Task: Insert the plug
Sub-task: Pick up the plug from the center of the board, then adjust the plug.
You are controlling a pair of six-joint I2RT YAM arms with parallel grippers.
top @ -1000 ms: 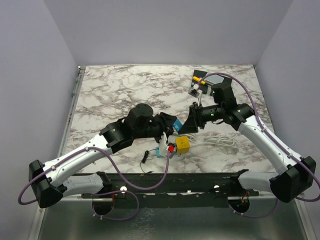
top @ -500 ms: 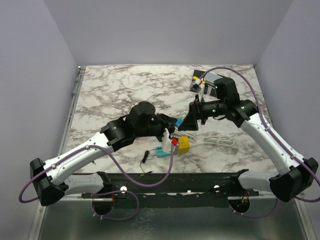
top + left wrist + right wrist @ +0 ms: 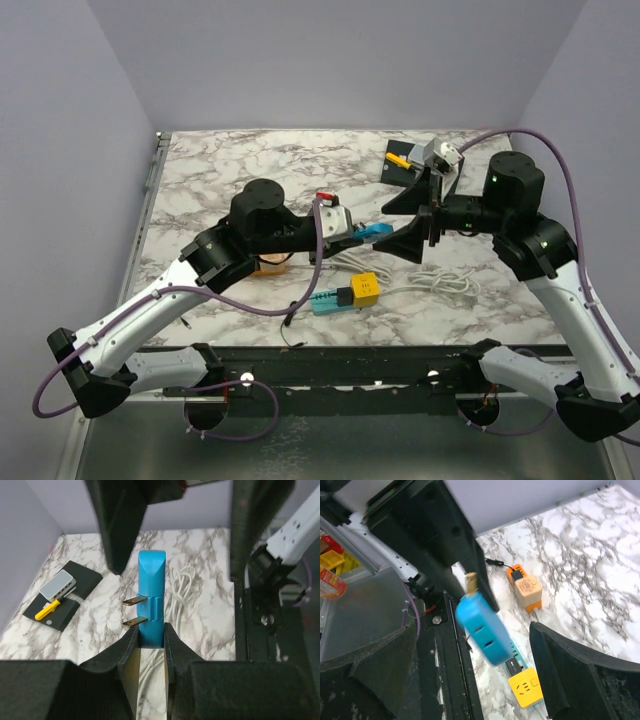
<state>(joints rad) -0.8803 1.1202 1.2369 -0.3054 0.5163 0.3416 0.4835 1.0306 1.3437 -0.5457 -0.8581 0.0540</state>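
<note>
Marble table (image 3: 220, 180) carries everything. We place things against the yellow socket cube (image 3: 364, 288), which sits on it near the front edge, roughly between the two arm bases.

Left arm (image 3: 170, 300) comes in from the cube's left, with its wrist raised behind the cube. Right arm (image 3: 560, 290) comes from the cube's right, with its wrist also raised behind and to the right.

Left gripper (image 3: 151, 632): jaws clamped narrow on the base of the blue plug (image 3: 151, 580). Right gripper (image 3: 392, 228): jaws spread wide and holding nothing, mouth facing the plug's free end. The plug reaches in between those fingers.

White cable coil (image 3: 445, 283) lies flat to the right of the cube, with one strand running to it. Black mat (image 3: 405, 175) is far behind and right of the cube, carrying a grey box (image 3: 432, 155) and a yellow piece (image 3: 398, 158).

Teal strip (image 3: 325, 302) is just left of the cube, joined to it through a black connector (image 3: 345, 295). Orange adapter (image 3: 526, 591) is further left of the cube, partly under the left arm in the top view.

The plug is in the air behind the cube, well apart from it, and not inserted. Its two flat prongs (image 3: 135, 611) are bare and stick out sideways.
</note>
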